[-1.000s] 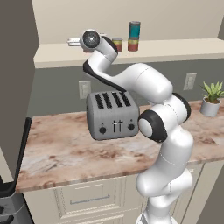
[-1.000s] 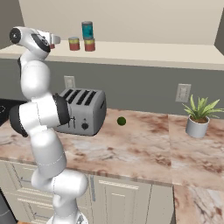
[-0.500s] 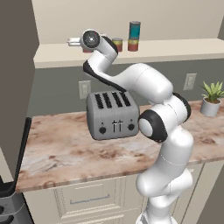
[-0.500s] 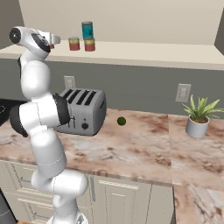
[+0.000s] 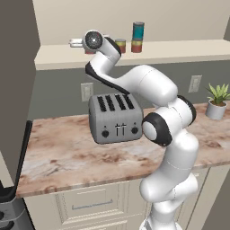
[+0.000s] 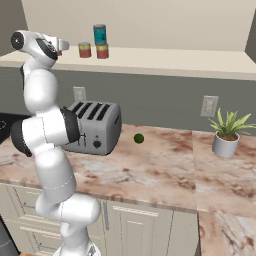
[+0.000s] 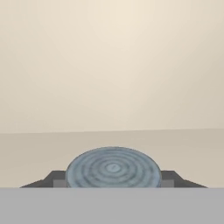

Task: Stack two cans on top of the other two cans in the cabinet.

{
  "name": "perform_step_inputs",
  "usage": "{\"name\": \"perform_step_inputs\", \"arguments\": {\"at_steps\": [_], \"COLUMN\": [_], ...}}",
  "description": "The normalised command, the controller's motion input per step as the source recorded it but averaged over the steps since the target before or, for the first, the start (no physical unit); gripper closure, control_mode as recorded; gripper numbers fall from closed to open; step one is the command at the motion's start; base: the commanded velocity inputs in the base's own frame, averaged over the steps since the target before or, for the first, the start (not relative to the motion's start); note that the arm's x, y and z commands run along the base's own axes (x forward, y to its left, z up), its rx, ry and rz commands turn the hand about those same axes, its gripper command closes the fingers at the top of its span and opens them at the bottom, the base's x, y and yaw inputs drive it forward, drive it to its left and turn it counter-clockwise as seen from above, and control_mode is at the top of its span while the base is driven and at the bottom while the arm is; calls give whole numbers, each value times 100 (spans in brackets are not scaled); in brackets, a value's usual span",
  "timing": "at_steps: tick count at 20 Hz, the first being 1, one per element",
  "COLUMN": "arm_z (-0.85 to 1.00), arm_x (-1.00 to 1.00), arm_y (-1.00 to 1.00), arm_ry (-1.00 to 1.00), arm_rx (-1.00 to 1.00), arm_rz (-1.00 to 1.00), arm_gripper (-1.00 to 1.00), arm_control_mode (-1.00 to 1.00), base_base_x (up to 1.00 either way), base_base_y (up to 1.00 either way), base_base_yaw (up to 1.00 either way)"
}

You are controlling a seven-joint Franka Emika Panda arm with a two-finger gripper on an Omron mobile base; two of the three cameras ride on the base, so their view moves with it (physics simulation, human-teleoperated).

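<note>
The gripper [image 7: 113,183] is closed on a can [image 7: 113,172]: in the hand view, low centre, a dark finger [image 7: 56,178] sits against each side of the can's round grey ringed top. That top is seen at a slant, so the can's long axis runs across the gripper, and its wall and colour are hidden. Behind it lie the pale shelf [image 7: 175,148] and the beige back wall of the cabinet [image 7: 113,61].

In the left base view the arm reaches to the shelf [image 5: 179,50] at upper left; the hand is mostly covered by the round wrist joint, and the held can cannot be made out there. Right of the wrist a red can [image 5: 120,45] stands upright, partly behind the arm, and just beside it the teal can [image 5: 138,30] stands upright on another red can [image 5: 137,46].

The right base view shows the same group in the upper left of the frame without the arm in front: a red can [image 6: 85,50], and a short gap to its right the teal can [image 6: 100,34] stacked on a red can [image 6: 102,51]. The hand lies left of them at the shelf's [image 6: 190,60] end, where a bit of red shows past it, too small to identify.
</note>
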Motion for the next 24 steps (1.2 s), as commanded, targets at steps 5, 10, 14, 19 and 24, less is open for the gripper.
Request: {"name": "perform_step_inputs", "arguments": {"at_steps": [5, 10, 14, 19, 24], "arm_z": [0, 5, 6, 10, 15], "arm_x": [0, -18, -37, -36, -31], "arm_y": [0, -10, -26, -26, -16], "arm_ry": [0, 0, -6, -8, -6], "arm_rx": [0, 0, 0, 0, 0], "arm_rz": [0, -2, -10, -12, -12], "arm_gripper": [100, 100, 100, 100, 100], "arm_control_mode": [-100, -100, -100, -100, -100], "base_base_x": [0, 0, 0, 0, 0], "base_base_y": [0, 0, 0, 0, 0], "base_base_yaw": [0, 0, 0, 0, 0]}}
